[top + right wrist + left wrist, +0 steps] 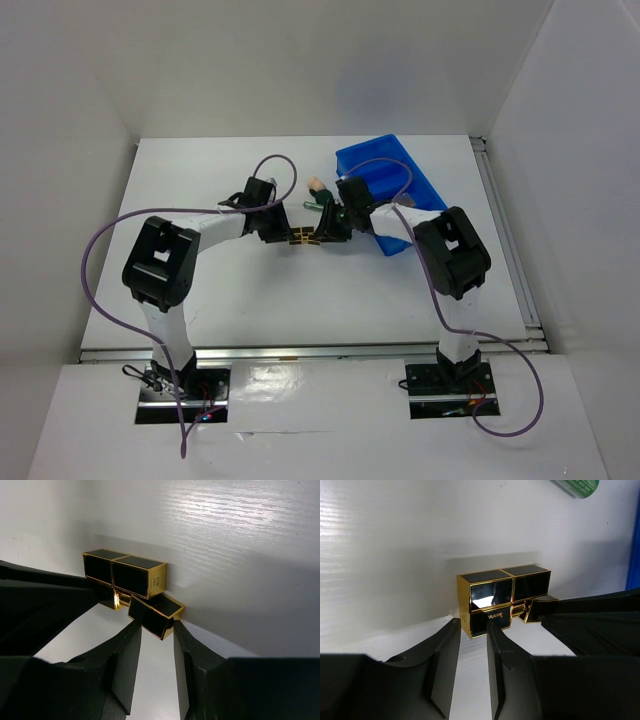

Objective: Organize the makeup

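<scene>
Two black-gold lipstick tubes (pixel 304 238) lie side by side mid-table. In the left wrist view the far tube (pixel 504 589) lies flat. The near tube (pixel 490 619) shows a gold middle section between its two black ends. My left gripper (pixel 473 625) is closing on its left end, and my right gripper (pixel 156 626) is closing on its other end (pixel 152 612), which sits tilted. The two grippers (pixel 293 236) (pixel 318 236) face each other across the tubes. A beige sponge (pixel 316 186) and a green tube (pixel 322 207) lie just behind them.
A large blue bin (pixel 390 190) stands at the back right, close behind my right arm; its wall (pixel 635 550) shows at the edge of the left wrist view. The green tube's end (pixel 580 486) lies beyond the lipsticks. White walls enclose the table.
</scene>
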{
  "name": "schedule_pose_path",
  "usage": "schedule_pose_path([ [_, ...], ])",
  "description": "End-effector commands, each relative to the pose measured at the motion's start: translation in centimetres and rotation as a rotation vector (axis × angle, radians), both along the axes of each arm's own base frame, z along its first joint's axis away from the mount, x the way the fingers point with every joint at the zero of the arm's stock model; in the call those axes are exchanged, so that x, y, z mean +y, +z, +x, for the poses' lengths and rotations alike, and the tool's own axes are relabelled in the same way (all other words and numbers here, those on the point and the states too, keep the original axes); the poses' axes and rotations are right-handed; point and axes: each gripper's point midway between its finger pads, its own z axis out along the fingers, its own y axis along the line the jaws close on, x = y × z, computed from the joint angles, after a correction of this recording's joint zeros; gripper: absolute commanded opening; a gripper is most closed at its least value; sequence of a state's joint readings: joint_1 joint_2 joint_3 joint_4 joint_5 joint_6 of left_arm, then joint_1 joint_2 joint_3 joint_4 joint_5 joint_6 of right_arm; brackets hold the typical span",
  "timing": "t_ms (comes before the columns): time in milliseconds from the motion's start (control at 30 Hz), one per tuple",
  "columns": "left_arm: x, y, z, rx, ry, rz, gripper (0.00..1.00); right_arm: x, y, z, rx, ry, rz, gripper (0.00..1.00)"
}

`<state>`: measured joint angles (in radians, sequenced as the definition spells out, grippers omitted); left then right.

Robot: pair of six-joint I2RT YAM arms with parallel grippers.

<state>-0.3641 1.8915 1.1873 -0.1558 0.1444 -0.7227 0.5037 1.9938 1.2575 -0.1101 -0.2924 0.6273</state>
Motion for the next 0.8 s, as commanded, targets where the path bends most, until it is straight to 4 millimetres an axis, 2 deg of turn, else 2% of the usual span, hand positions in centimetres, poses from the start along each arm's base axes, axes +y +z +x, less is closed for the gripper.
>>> schedule_pose_path([
  [0, -0.2, -0.4, 0.7, -0.018, -0.028, 0.0, 0.4, 1.7, 1.4, 1.1, -0.052, 0.032, 0.033, 0.39],
  [67, -0.3, -0.3, 0.6, -0.016, -0.034, -0.007, 0.4, 1.9, 1.7, 1.2, -0.056, 0.038, 0.043, 0.39],
  [233, -0.3, -0.3, 0.6, -0.02, -0.041, -0.003, 0.38, 2.6, 1.0, 1.1, -0.047, 0.063, 0.043, 0.38],
  [300, -0.4, -0.4, 0.7, -0.025, -0.063, 0.001, 0.38, 2.8, 1.6, 1.8, -0.081, 0.095, 0.028, 0.38],
  [333, -0.4, -0.4, 0.7, -0.025, -0.063, 0.001, 0.38, 2.8, 1.1, 1.7, -0.072, 0.095, 0.023, 0.38],
  [367, -0.6, 0.0, 0.9, -0.037, -0.077, -0.004, 0.38, 3.0, 1.8, 2.3, -0.106, 0.114, 0.021, 0.38],
  [433, -0.7, -0.1, 1.0, -0.034, -0.092, -0.003, 0.36, 3.1, 1.3, 2.1, -0.091, 0.135, 0.01, 0.38],
  [467, -1.0, 0.3, 1.2, -0.041, -0.098, -0.013, 0.36, 3.2, 1.7, 2.4, -0.108, 0.145, 0.009, 0.38],
  [533, -1.1, -0.1, 1.0, -0.03, -0.103, -0.017, 0.33, 3.7, 1.5, 2.2, -0.087, 0.17, 0.029, 0.36],
  [600, -1.2, 0.0, 0.9, -0.027, -0.11, -0.025, 0.25, 4.2, 1.1, 1.7, -0.081, 0.195, 0.031, 0.36],
  [767, -1.3, -0.5, 0.8, -0.015, -0.115, -0.029, 0.14, 4.4, 1.2, 1.4, -0.074, 0.21, 0.045, 0.33],
])
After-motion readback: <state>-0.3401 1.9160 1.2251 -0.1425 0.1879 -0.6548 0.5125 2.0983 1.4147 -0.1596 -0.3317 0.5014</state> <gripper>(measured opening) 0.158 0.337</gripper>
